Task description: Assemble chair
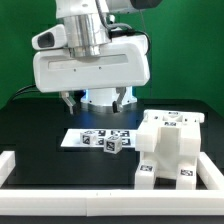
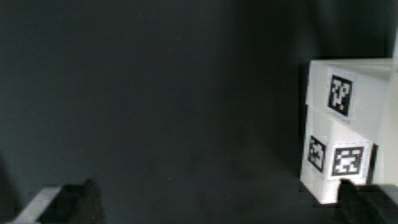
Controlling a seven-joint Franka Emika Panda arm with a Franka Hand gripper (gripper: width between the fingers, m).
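The chair [image 1: 170, 150], a part-built stepped stack of white tagged blocks, stands on the black counter [image 1: 40, 135] at the exterior view's right, close behind the low front rail [image 1: 70, 178]. It is taller at the back and steps down toward the rail, so it shows no clear long axis. Just beside it, toward the exterior view's left, a small loose block [image 1: 112, 145] with tags sits at the near edge of the marker board [image 1: 82, 136].

The fingers [image 1: 122, 98] hang over the bare counter on the near side of that board, so the chair lies just beside them toward the exterior view's right, and the loose block lies behind them, farther from the camera. They are spread wide and hold nothing. In the wrist view a white tagged face [image 2: 347, 130] shows just beside one of the fingers [image 2: 63, 205]; I cannot tell which part it is.

The arm [image 1: 85, 30] points straight down, with the wrist level and raised off the counter.
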